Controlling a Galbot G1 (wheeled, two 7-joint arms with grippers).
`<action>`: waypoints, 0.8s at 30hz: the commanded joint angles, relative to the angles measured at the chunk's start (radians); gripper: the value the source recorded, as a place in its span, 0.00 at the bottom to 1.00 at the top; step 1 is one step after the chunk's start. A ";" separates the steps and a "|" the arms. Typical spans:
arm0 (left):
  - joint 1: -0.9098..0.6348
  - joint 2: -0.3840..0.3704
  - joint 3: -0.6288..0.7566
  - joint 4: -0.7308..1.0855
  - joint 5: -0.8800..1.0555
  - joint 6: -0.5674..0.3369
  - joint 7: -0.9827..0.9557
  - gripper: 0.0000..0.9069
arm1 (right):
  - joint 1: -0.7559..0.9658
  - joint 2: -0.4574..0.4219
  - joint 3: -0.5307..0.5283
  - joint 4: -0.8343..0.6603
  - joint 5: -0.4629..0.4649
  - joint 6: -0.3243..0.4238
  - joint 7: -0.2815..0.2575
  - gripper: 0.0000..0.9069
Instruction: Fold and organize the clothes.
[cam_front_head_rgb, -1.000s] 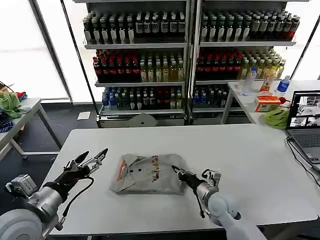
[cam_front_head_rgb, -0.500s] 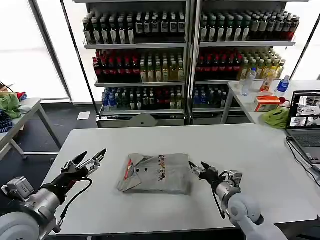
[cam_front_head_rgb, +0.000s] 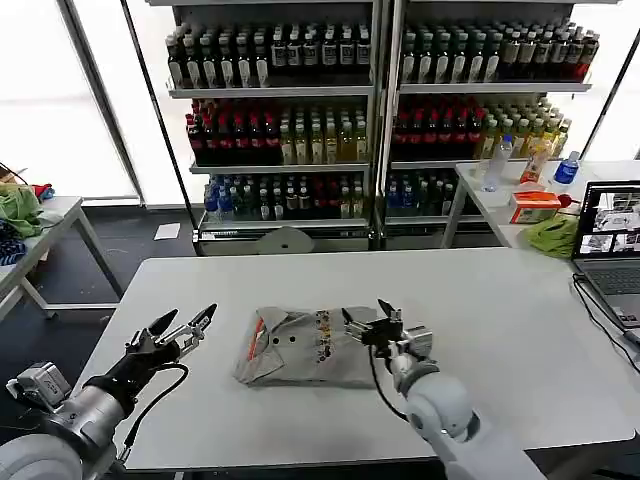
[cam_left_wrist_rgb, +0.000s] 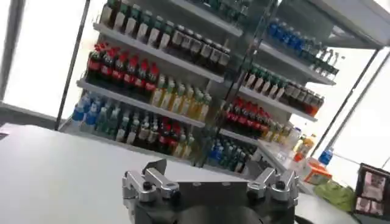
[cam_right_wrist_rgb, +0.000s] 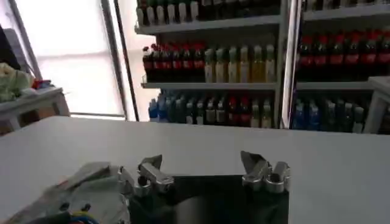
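One of the clothes, a light grey folded shirt (cam_front_head_rgb: 300, 350), lies on the white table (cam_front_head_rgb: 500, 320) in the head view. Its orange collar lining, buttons and small multicoloured print face up. My right gripper (cam_front_head_rgb: 368, 322) is open just above the shirt's right edge, nothing between its fingers. In the right wrist view that gripper (cam_right_wrist_rgb: 201, 161) stands open over bare table, a corner of the shirt (cam_right_wrist_rgb: 85, 189) beside one finger. My left gripper (cam_front_head_rgb: 185, 328) hovers open a short way left of the shirt; the left wrist view shows it (cam_left_wrist_rgb: 212, 173) open and holding nothing.
A laptop (cam_front_head_rgb: 612, 250) with its cable sits at the table's right edge. Behind it, a second table carries a green cloth (cam_front_head_rgb: 553, 235), an orange box and bottles. A side table (cam_front_head_rgb: 50, 215) with green cloth stands far left. Drink shelves (cam_front_head_rgb: 380, 100) fill the back.
The shirt slid slightly right a second ago. My right gripper drew off to the right of it, then came back over its right edge. The left gripper barely moved.
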 joint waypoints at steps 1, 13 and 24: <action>0.012 -0.019 -0.025 -0.002 0.014 0.000 0.003 1.00 | 0.168 0.159 -0.205 -0.238 -0.167 -0.116 0.162 1.00; 0.010 -0.037 -0.010 0.017 0.021 -0.008 0.022 1.00 | 0.164 0.164 -0.203 -0.334 -0.147 -0.116 0.129 1.00; 0.015 -0.024 -0.030 0.009 0.015 -0.013 0.027 1.00 | 0.104 0.082 -0.089 -0.055 -0.096 0.067 0.047 1.00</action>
